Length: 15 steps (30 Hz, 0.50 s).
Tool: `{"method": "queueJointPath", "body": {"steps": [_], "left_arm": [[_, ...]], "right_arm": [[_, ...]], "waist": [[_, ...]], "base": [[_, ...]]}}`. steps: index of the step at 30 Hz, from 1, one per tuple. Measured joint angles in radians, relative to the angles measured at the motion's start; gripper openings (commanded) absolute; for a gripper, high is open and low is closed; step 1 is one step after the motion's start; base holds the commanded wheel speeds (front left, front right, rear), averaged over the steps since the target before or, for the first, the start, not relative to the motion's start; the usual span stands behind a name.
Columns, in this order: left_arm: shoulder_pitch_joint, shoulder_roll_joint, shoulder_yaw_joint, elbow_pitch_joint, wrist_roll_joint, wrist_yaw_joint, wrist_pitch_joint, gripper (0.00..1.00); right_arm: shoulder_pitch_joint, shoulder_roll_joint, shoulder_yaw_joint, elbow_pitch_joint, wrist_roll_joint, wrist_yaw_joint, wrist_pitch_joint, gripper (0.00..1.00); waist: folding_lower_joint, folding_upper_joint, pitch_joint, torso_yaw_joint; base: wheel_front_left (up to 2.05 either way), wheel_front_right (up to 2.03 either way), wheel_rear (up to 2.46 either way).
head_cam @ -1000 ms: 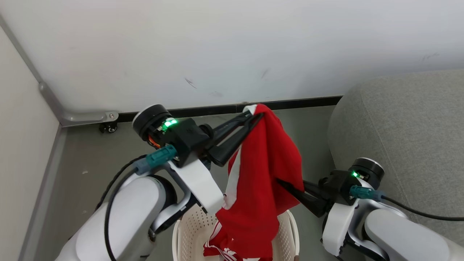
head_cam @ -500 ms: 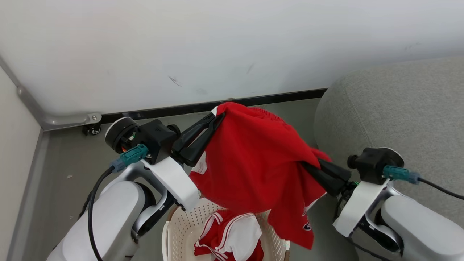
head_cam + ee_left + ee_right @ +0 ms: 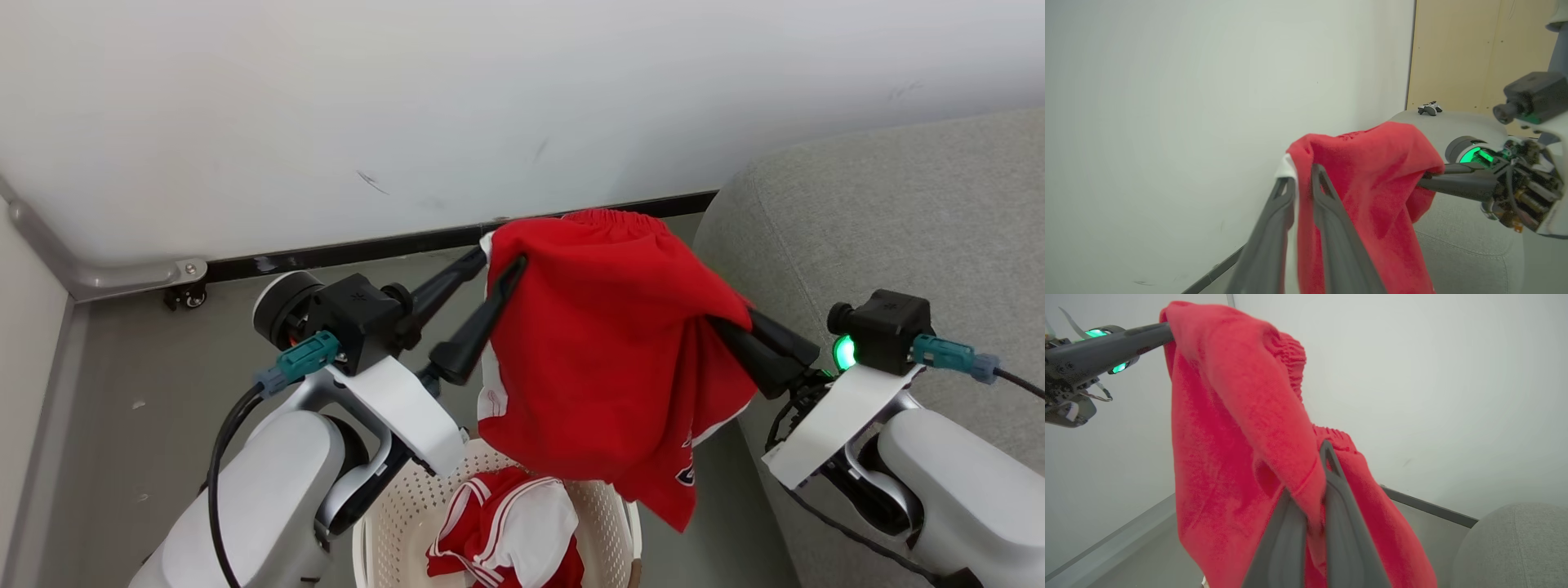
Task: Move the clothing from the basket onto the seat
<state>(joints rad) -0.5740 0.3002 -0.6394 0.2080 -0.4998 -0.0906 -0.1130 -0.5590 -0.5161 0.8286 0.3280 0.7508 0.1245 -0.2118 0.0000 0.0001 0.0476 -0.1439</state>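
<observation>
Fingers of the left hand (image 3: 504, 256) stand slightly apart. The white-edged corner of a red garment (image 3: 604, 343) sits between the tips, and no firm pinch is evident. The right hand (image 3: 1312, 477) is closed, with a fold of the same red cloth clamped between its fingers.

The garment is stretched between the two hands and raised above the basket (image 3: 408, 514). The left hand is above and to the left of the basket, the right hand above and to its right. A gathered band runs along the garment's top edge. The cloth hangs in loose folds, and its lowest corner drops just past the basket's right rim. A dark emblem shows near that corner.

The basket is cream with perforated walls and stands on the floor (image 3: 147, 367) directly below the hanging cloth. A second garment (image 3: 506, 531), red with white panels and stripes, lies crumpled inside it.

The grey sofa (image 3: 882, 212) stands just beside the basket on its right, and no clothing lies on the part in view. A white wall (image 3: 408, 106) with a black skirting strip (image 3: 343, 253) runs beyond the basket. A small caster (image 3: 184, 298) sits at the foot of the wall, well to the basket's left.
</observation>
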Motion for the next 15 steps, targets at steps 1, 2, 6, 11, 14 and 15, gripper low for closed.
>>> {"method": "queueJointPath", "body": {"steps": [1,2,6,11,14,15], "left_arm": [[0.000,-0.002,-0.001,0.000,-0.001,0.000,-0.002,1.00],[0.000,-0.005,-0.002,0.000,-0.002,0.000,-0.002,1.00],[0.002,-0.014,-0.007,0.002,-0.014,-0.001,-0.004,1.00],[0.024,-0.018,-0.012,0.009,-0.034,-0.003,-0.012,1.00],[0.038,-0.017,-0.013,0.016,-0.039,-0.003,-0.014,1.00],[0.042,-0.016,-0.013,0.019,-0.043,-0.003,-0.017,1.00]], "right_arm": [[0.000,0.000,-0.010,0.003,0.003,0.000,-0.001,0.00],[0.000,0.001,-0.020,0.007,0.008,0.000,-0.001,0.00],[-0.005,0.001,-0.049,0.024,0.018,0.000,-0.009,0.00],[-0.020,-0.009,-0.080,0.039,0.025,0.000,-0.010,0.00],[-0.020,-0.023,-0.094,0.051,0.025,0.000,-0.010,0.00],[-0.020,-0.027,-0.100,0.056,0.025,0.000,-0.012,0.00]], "waist": [[0.0000,0.0000,0.000,0.001],[0.0000,0.0000,-0.001,0.002],[0.0000,0.0000,-0.002,0.007],[0.0000,0.0000,-0.005,0.010],[0.0000,0.0000,-0.006,0.008],[0.0000,0.0000,-0.006,0.007]], "base": [[0.00,0.00,0.00],[0.00,0.00,0.00],[0.00,0.00,0.00],[0.00,0.00,0.00],[0.00,0.00,0.00],[0.00,0.00,0.00]]}}
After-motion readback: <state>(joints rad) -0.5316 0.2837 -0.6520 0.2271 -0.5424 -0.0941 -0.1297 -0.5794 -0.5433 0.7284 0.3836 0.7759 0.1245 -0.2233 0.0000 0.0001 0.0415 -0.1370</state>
